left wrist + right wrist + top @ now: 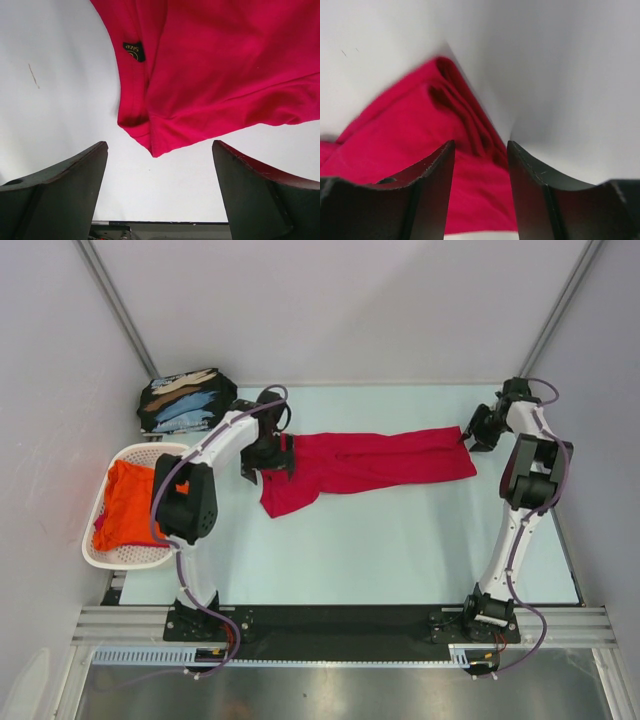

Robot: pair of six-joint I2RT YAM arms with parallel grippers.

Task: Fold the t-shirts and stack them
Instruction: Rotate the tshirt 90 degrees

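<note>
Table: pale, faintly green-white top, matte, with 1 thin brown scratch. Enclosed on 3 sides by plain panels: back wall, left wall, right wall, all grey-white. 2 slim metal struts, left strut and right strut, run up the back corners. Near edge: black strip between aluminium rails; brushed metal sheet below. Light even, diffuse; shadows soft.
</note>
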